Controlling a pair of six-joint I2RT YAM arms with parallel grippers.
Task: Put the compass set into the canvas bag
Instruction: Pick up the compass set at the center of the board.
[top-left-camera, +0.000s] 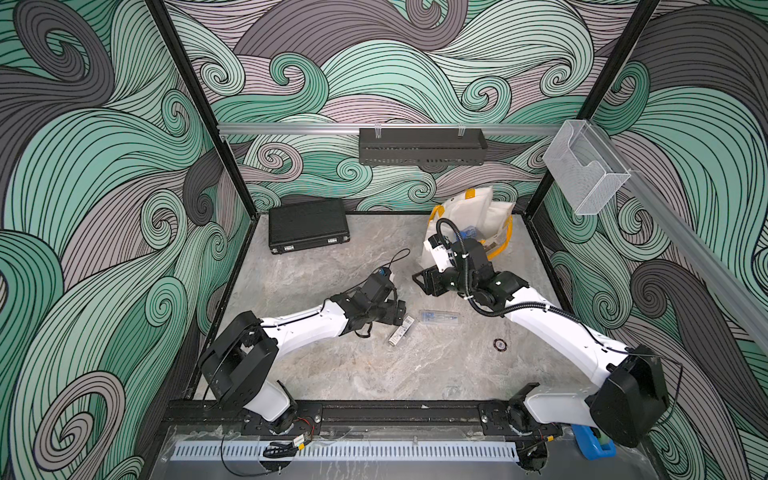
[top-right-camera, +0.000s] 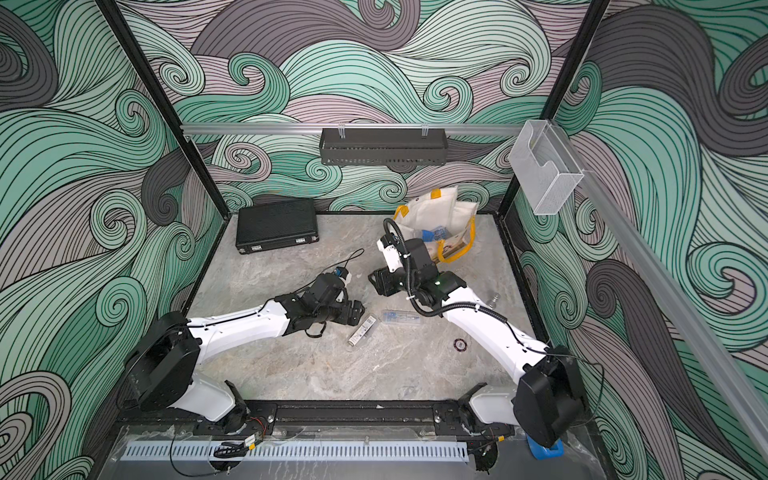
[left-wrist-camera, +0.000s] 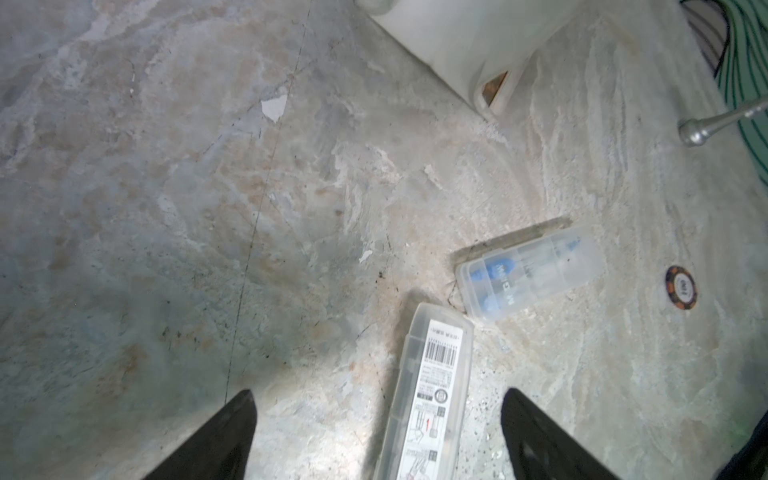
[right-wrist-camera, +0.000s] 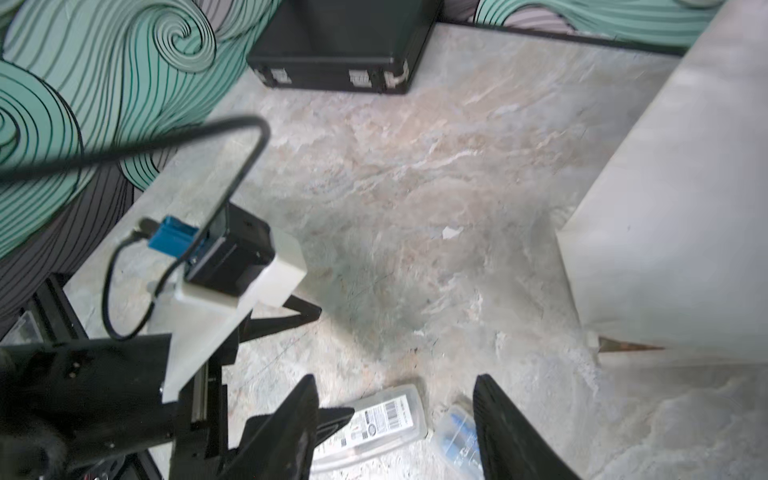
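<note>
I am looking at two clear oblong plastic cases lying on the marbled table, well apart from the off-white canvas bag with yellow handles (top-left-camera: 469, 212), on its side toward the arm bases. One, the blue-filled case (left-wrist-camera: 532, 276), shows a blue instrument through its lid, so I read it as a compass set. The other, the barcode-labelled case (left-wrist-camera: 432, 395), lies label-up, almost touching the first at one corner (probably the same kind of set, though I cannot read the label).

I expect either case to be light, rigid and slick, and so apt to skid on the smooth top or twist out of a shallow pinch. I would take it across the narrow width near mid-length, squeezing the long side walls. A hard squeeze might pop the lid.

The left gripper (left-wrist-camera: 376, 392) has its black fingers (left-wrist-camera: 224, 436) spread wide, one on each side of the barcode-labelled case with a gap on both sides. It holds nothing, and I see no contact.

The right gripper (right-wrist-camera: 395, 378) hangs just beside the bag's near wall, its jaws about half parted and empty. Both cases show on the table beyond its fingertips.

The bag sits slumped with its mouth gaping, and something blue is showing inside it.
</note>
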